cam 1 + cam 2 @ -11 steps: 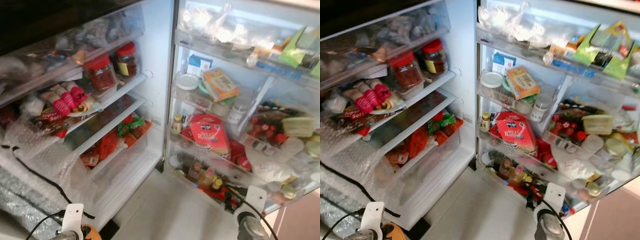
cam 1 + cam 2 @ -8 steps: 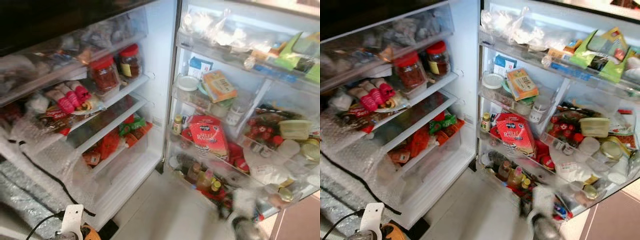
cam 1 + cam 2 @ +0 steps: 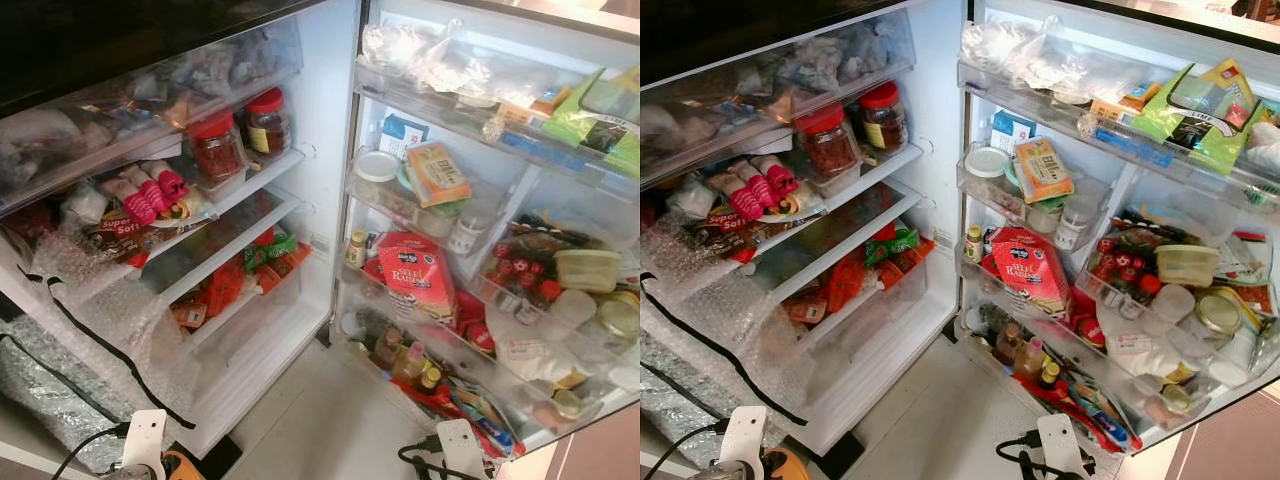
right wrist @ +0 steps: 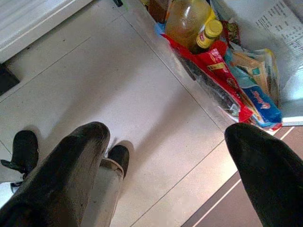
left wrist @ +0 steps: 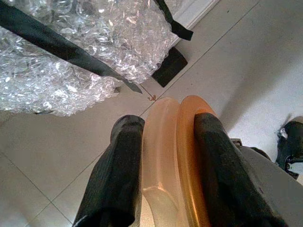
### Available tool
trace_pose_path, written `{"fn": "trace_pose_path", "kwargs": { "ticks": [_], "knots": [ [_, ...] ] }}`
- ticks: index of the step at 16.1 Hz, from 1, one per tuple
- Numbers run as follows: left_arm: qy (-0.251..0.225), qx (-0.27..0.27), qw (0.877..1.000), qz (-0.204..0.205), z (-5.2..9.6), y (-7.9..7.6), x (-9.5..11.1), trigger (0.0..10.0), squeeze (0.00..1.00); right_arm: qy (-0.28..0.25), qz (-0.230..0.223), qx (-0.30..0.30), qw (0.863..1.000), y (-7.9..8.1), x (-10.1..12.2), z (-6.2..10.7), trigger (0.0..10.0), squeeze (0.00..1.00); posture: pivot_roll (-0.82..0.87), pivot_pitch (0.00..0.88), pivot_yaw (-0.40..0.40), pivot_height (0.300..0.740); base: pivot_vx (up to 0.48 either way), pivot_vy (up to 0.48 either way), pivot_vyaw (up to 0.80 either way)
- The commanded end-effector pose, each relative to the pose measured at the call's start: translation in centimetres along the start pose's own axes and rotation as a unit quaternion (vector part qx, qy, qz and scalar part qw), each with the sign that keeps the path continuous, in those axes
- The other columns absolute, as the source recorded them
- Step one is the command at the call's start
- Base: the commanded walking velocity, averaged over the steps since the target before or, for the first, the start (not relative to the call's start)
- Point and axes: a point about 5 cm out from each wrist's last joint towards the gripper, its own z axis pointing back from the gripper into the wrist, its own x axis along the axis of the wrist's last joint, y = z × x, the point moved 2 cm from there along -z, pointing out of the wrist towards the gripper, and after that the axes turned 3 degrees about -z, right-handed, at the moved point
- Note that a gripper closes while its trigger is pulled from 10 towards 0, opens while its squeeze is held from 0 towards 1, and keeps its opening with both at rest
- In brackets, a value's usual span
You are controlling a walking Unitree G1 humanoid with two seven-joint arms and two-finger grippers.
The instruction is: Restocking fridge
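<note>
Gripping an orange disc edge-on, the left claw hangs low; right claw spread wide.

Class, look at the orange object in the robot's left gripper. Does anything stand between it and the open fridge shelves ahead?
Partly. The left gripper is shut on the orange object low over the floor. Bubble wrap with a black strap drapes over the front of the lower left shelves. The shelf with the red-lidded jars is already crowded.
</note>
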Motion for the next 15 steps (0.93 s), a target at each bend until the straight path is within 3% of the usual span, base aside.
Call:
{"fn": "trace_pose_path", "kwargs": {
  "ticks": [1, 5, 15],
  "knots": [
    [0.01, 0.005, 1.0, -0.006, 0.08, 0.34, -0.58, 10.0, 0.0, 0.008, 0.009, 0.0, 1.0, -0.07, -0.36, 0.07, 10.0, 0.0, -0.13, 0.04, 0.006, 0.74, 0.0, 0.0, 0.0],
    [0.008, 0.007, 1.0, -0.004, 0.08, 0.41, -0.52, 10.0, 0.0, 0.002, 0.013, 0.006, 1.0, 0.24, 0.06, -0.05, 10.0, 0.0, -0.13, 0.049, 0.008, 0.74, 0.0, 0.0, 0.0],
    [0.006, 0.008, 1.0, -0.001, 0.08, 0.44, -0.4, 10.0, 0.0, -0.002, 0.017, 0.007, 1.0, 0.45, 0.35, -0.12, 10.0, 0.0, -0.13, 0.054, 0.01, 0.74, 0.301, 0.0, 0.0]
  ]
}}
